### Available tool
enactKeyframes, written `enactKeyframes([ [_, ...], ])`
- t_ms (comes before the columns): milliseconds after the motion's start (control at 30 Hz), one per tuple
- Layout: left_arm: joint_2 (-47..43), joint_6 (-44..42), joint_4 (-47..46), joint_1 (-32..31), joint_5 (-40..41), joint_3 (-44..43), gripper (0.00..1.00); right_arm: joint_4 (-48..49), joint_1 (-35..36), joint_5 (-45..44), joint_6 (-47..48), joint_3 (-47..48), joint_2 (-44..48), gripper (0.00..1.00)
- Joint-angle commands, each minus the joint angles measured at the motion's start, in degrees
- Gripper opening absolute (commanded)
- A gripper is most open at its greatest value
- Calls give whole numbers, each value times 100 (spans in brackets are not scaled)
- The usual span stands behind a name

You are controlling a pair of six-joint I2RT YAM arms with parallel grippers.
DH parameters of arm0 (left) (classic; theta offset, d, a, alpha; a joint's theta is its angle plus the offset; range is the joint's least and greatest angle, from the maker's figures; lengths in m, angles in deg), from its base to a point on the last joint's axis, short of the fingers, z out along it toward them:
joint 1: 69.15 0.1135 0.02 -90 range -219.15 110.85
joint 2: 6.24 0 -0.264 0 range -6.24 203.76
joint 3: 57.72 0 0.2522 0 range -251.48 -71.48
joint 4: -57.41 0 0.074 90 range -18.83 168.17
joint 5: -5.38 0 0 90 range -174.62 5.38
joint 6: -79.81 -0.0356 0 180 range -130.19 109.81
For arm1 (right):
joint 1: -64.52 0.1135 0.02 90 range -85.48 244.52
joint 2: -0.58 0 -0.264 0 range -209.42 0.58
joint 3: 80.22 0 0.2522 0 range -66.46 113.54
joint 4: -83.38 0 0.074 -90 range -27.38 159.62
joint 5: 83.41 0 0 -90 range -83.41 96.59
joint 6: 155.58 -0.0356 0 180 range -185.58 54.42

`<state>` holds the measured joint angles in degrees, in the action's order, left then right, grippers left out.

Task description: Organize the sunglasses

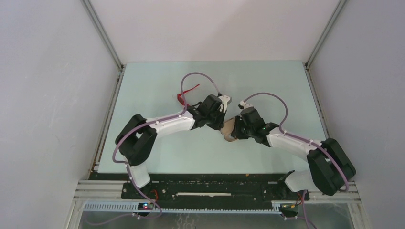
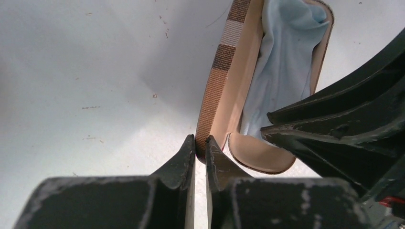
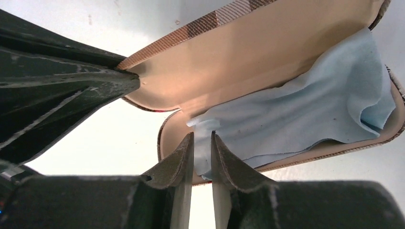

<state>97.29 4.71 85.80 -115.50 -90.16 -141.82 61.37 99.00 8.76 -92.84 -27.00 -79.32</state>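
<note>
The red sunglasses (image 1: 183,97) lie on the table behind my left arm and show only in the top view. The brown plaid case (image 1: 230,130) stands open between both grippers. My left gripper (image 2: 200,143) is shut on the edge of the case's lid (image 2: 224,76). My right gripper (image 3: 202,140) is slightly open at the pale blue cloth (image 3: 310,109), which lies inside the case (image 3: 248,57) and hangs over its near rim. The cloth also shows in the left wrist view (image 2: 282,62). In the top view the left gripper (image 1: 223,124) and right gripper (image 1: 235,134) meet at the case.
The pale green table (image 1: 157,148) is walled by white panels at the left, back and right. A metal rail (image 1: 215,188) runs along the near edge by the arm bases. The arms' purple cables loop above the wrists.
</note>
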Motion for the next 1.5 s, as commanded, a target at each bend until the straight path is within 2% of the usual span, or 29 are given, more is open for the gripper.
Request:
enactKeyframes([
  [0, -646, -184, -982, -148, 847, 438, 0, 156, -11, 143, -96, -186, 588, 28],
  [267, -822, -532, -1839, -611, 1894, 1082, 0, 655, 22, -167, -238, -513, 1082, 32],
  [567, -680, -760, -2193, -1281, 3408, 1298, 0, 772, 49, -511, -433, -536, 788, 32],
  [933, -597, -725, -2200, -1412, 3669, 1311, 0, 640, 125, -713, -591, -594, 462, 36],
  [1233, -480, -672, -2243, -1456, 3772, 1338, 0, 771, 472, -730, -167, -641, 169, 37],
  [1467, -456, -668, -2300, -1465, 3747, 1390, 0, 1432, 543, -918, -54, -773, -376, 37],
])
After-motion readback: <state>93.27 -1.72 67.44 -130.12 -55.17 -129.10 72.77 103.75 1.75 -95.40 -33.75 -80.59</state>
